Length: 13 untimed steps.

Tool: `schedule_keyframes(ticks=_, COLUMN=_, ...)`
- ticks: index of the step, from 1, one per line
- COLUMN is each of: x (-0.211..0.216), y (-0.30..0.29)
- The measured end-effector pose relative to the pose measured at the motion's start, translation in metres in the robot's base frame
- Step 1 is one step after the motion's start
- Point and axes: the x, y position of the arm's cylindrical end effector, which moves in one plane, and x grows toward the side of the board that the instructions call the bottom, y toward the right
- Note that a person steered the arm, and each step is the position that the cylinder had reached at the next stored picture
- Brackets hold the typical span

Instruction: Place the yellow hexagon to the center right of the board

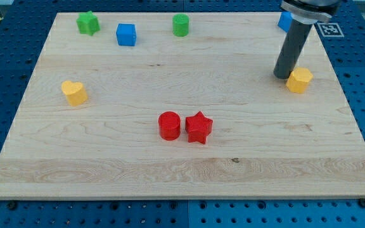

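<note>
One dark rod serves as the tool; it has no jaws and holds nothing, and my tip (281,75) rests just left of the yellow hexagon block (300,80), seemingly touching, placed to push it. That block sits toward the wooden desk's (170,171) right edge, slightly above centre. No containers show.
</note>
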Motion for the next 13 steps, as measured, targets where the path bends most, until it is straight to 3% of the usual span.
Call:
schedule_keyframes(ticks=4, x=0.008, y=0.008)
schedule_keyframes(ticks=9, x=0.061, y=0.011)
schedule_keyframes(ticks=13, x=0.064, y=0.029)
